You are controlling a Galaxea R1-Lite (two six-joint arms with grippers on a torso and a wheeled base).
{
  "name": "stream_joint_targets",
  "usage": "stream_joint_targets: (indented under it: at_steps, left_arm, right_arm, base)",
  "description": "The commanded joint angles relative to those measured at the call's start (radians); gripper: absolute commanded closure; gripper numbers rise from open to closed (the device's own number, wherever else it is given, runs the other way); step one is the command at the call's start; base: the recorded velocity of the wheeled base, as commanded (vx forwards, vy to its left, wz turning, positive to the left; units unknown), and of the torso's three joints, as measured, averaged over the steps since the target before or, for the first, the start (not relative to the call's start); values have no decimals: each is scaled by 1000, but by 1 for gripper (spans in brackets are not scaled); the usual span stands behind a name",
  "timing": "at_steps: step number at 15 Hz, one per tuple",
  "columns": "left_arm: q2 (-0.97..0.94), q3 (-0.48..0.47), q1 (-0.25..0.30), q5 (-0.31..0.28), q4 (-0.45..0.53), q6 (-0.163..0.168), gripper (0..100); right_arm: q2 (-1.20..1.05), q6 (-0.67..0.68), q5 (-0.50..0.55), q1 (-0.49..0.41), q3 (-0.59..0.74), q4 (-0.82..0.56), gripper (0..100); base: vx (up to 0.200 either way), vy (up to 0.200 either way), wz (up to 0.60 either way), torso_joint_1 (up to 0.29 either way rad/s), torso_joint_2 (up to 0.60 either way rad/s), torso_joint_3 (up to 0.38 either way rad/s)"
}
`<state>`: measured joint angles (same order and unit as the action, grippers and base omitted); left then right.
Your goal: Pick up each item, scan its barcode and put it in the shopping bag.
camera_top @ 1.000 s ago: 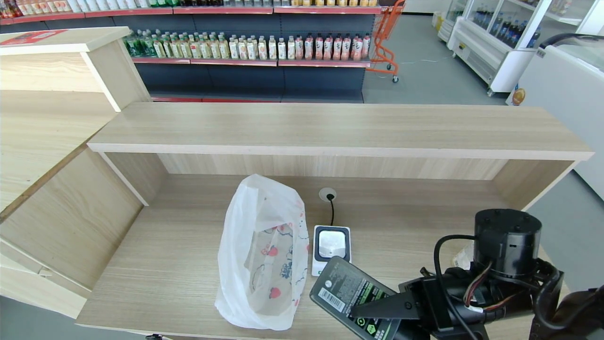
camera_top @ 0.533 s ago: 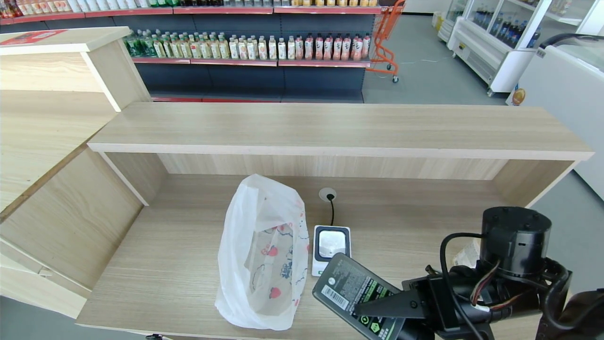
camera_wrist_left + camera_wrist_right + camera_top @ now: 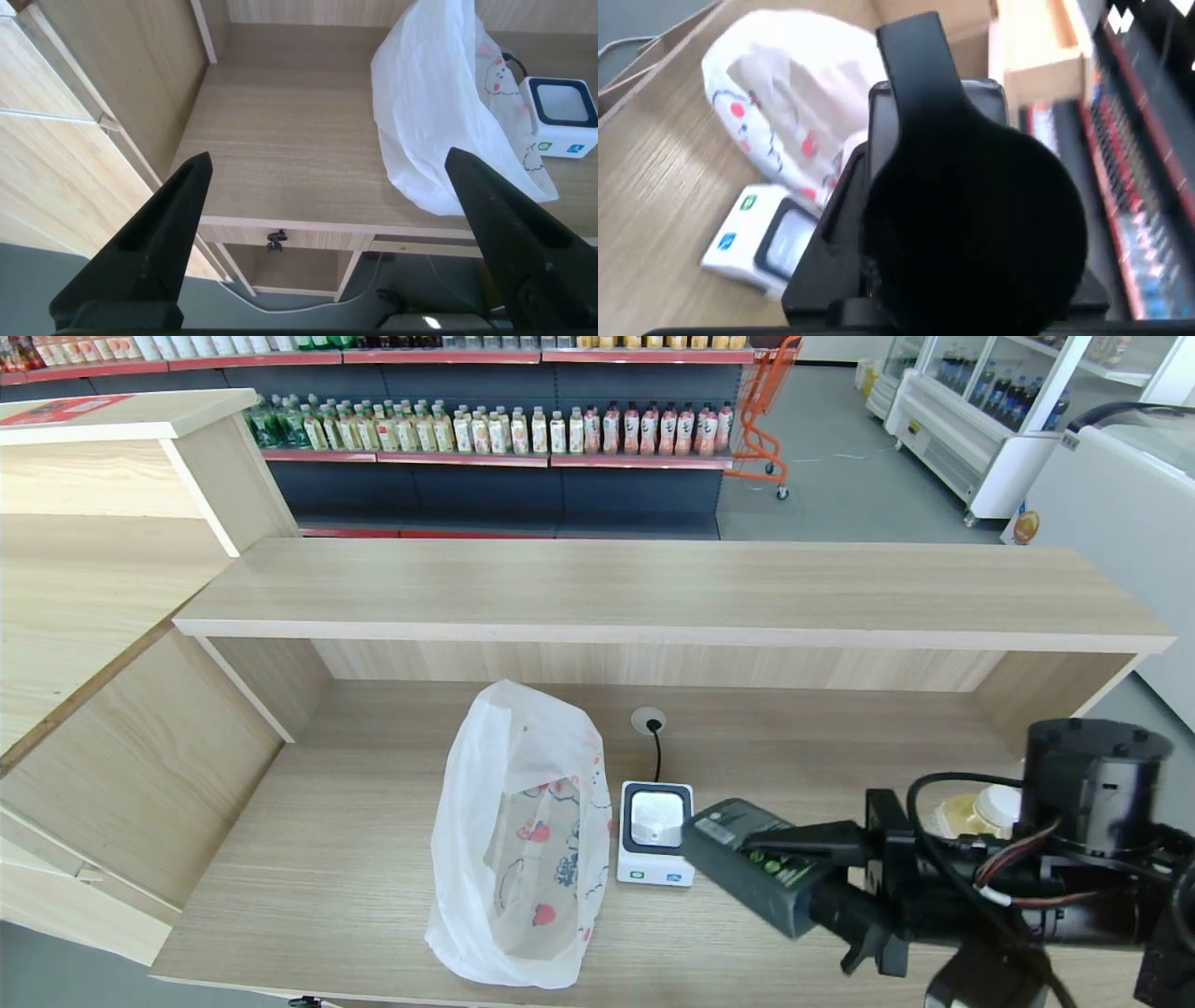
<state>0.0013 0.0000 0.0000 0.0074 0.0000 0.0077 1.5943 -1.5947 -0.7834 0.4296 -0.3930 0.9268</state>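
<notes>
Left wrist view: your left jaws gape wide, empty, well apart from the scanner, shopping bag between. Head view: bag just left of scanner; dark package just right of it above the counter, right jaws clamped on it.

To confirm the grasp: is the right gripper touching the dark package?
Touching. The head view shows the right gripper clamped on the dark package.

Black right gripper held level, pointing to robot's left, fingers clamped on dark grey flat packet. Black left gripper angled downward, fingers spread wide.
</notes>
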Motion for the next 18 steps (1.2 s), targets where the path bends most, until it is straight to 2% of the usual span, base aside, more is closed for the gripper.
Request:
stream_joint_targets:
  at_steps: [1,2,3,5,10,11,12,14,18]
  left_arm:
    - [0,0,0,0,0,0,0]
    - [0,0,-2,0,0,0,0]
    - [0,0,0,0,0,0,0]
    - [0,0,0,0,0,0,0]
    - [0,0,0,0,0,0,0]
    - [0,0,-2,0,0,0,0]
    - [0,0,-2,0,0,0,0]
    - [0,0,-2,0,0,0,0]
    - [0,0,0,0,0,0,0]
  right_arm:
    - [-143,453,119,-203,5,-155,100]
    - [-135,648,139,-230,-6,-172,100]
    - [-109,834,202,-238,-6,-172,100]
    - [-25,1134,300,-230,-41,-172,100]
    - [222,1800,420,-114,-262,-169,100]
    - [253,1865,443,-87,-294,-169,100]
    - [316,1940,512,-35,-342,-169,100]
    - [394,1957,570,21,-377,-166,100]
    - [478,1980,575,78,-445,-166,100]
  base:
    - [0,0,0,0,0,0]
    - [0,0,0,0,0,0]
    - [0,0,0,0,0,0]
    - [0,0,0,0,0,0]
    - [0,0,0,0,0,0]
    - [0,0,0,0,0,0]
    - [0,0,0,0,0,0]
    - [0,0,0,0,0,0]
    - [0,0,0,0,0,0]
